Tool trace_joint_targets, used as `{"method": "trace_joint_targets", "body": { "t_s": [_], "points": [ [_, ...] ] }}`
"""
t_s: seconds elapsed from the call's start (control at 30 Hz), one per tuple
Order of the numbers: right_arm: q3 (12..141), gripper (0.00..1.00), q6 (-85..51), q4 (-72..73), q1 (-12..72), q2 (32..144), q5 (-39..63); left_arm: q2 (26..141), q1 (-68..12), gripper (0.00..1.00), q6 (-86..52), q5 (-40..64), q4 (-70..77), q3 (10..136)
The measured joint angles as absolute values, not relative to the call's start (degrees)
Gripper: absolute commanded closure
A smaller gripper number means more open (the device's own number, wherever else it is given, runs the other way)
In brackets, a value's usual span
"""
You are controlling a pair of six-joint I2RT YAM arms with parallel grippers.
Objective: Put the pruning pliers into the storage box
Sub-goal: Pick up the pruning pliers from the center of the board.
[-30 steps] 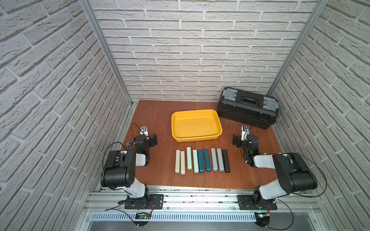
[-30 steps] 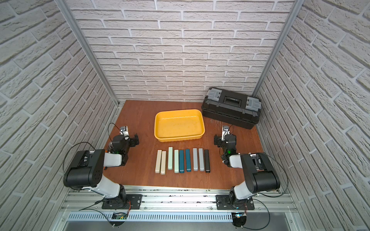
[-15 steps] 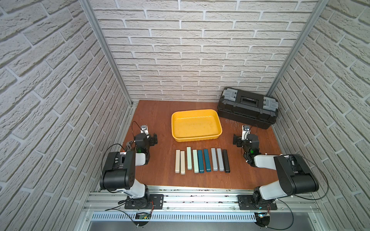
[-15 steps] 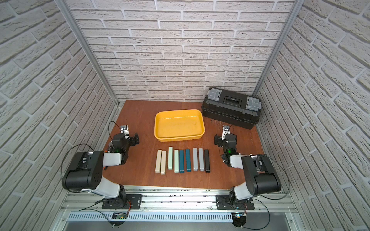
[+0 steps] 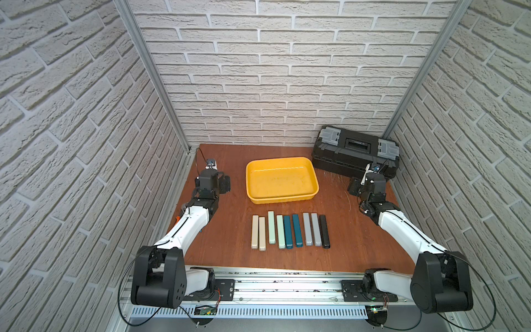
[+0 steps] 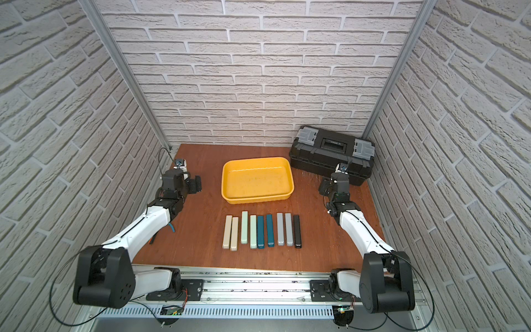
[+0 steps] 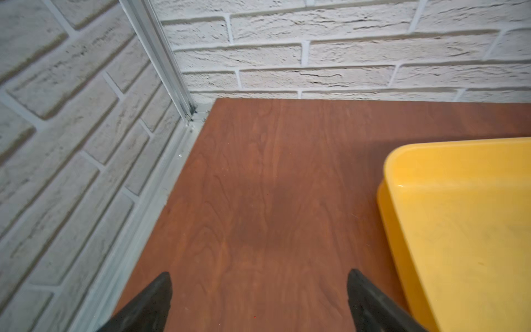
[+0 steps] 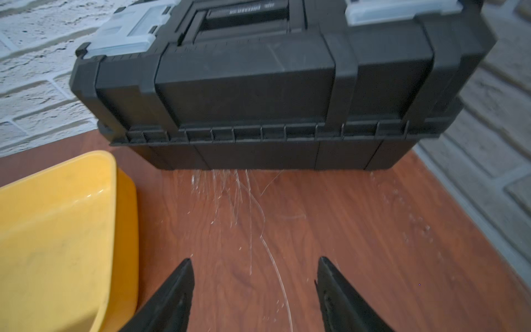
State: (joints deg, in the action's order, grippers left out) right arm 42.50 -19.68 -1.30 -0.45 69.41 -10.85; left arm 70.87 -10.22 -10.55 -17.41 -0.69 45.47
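Nine bars (image 5: 288, 232) lay in a row on the table (image 5: 218, 258), near the storage box (image 5: 283, 198) but outside it. The left pincer (image 7: 258, 281) and right pincer (image 8: 254, 264) stood released, holding nothing.

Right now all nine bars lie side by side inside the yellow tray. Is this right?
Not quite. The nine bars lie side by side on the table, in front of the yellow tray, not inside it. The tray holds nothing, as seen in both top views.
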Motion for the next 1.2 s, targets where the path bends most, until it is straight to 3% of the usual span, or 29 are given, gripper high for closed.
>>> {"method": "trace_joint_targets", "body": {
  "t_s": [0.1, 0.2, 0.33, 0.47, 0.57, 0.7, 0.93, 1.07, 1.2],
  "points": [
    [44.9, 0.40, -20.7, -8.0, 1.6, 65.4, -9.3, 66.7, -17.1, 0.14, -14.3, -19.8, -10.5, 47.1],
    [48.2, 0.27, -21.4, -13.0, 4.6, 62.2, -7.4, 64.6, -23.3, 0.18, -19.7, -21.8, -20.6, 49.6],
    [51.0, 0.20, -22.3, -19.3, 9.5, 59.0, -5.9, 64.5, -30.3, 0.18, -27.3, -23.6, -31.8, 50.8],
    [53.1, 0.26, -22.3, -26.2, 16.0, 57.1, -6.4, 65.1, -37.5, 0.19, -35.4, -23.5, -40.9, 50.8],
    [53.8, 0.36, -22.3, -29.6, 19.4, 56.4, -6.4, 65.4, -40.9, 0.20, -40.5, -22.0, -43.8, 49.9],
    [53.8, 0.46, -22.5, -32.4, 21.7, 56.1, -6.4, 65.4, -43.2, 0.21, -45.9, -18.9, -43.6, 45.6],
    [53.8, 0.47, -23.4, -33.1, 24.8, 59.8, -6.2, 65.4, -43.6, 0.20, -50.7, -12.3, -41.5, 38.7],
    [53.8, 0.37, -23.8, -33.1, 26.3, 62.2, -6.1, 66.1, -43.6, 0.19, -51.2, -10.2, -39.3, 38.7],
    [53.8, 0.34, -23.8, -32.8, 27.0, 63.8, -5.9, 68.7, -43.6, 0.19, -51.2, -8.2, -37.2, 38.7]
  ]
}}
